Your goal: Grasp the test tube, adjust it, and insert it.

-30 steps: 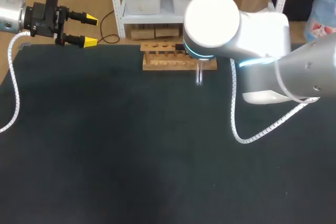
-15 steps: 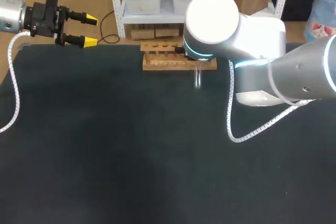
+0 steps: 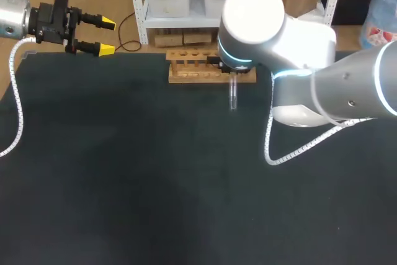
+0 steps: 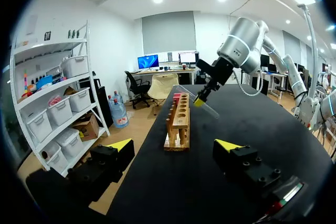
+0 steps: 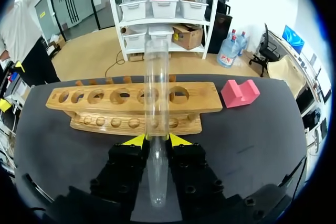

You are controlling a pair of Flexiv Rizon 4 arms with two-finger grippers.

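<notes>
The clear glass test tube (image 5: pixel 156 93) is pinched between the yellow tips of my right gripper (image 5: pixel 157 139), which is shut on it. The tube runs out along the fingers toward the wooden rack (image 5: pixel 131 103), one end over the rack's row of holes. In the head view the tube (image 3: pixel 233 95) pokes out from under my right arm, just in front of the rack (image 3: pixel 192 67); the right gripper itself is hidden there. The left wrist view shows the tube (image 4: pixel 206 105) held tilted beside the rack (image 4: pixel 178 121). My left gripper (image 3: pixel 102 36) hangs open over the table's far left corner.
A pink block (image 5: pixel 240 92) lies on the black table (image 3: pixel 155 172) just past the rack's right end, also seen as the pink block (image 4: pixel 176 96) behind the rack. A white coiled cable (image 3: pixel 291 153) droops from my right arm onto the table.
My right arm has shifted slightly, and the tube now shows a little lower and further toward the near side of the rack. The left arm has stayed still.
</notes>
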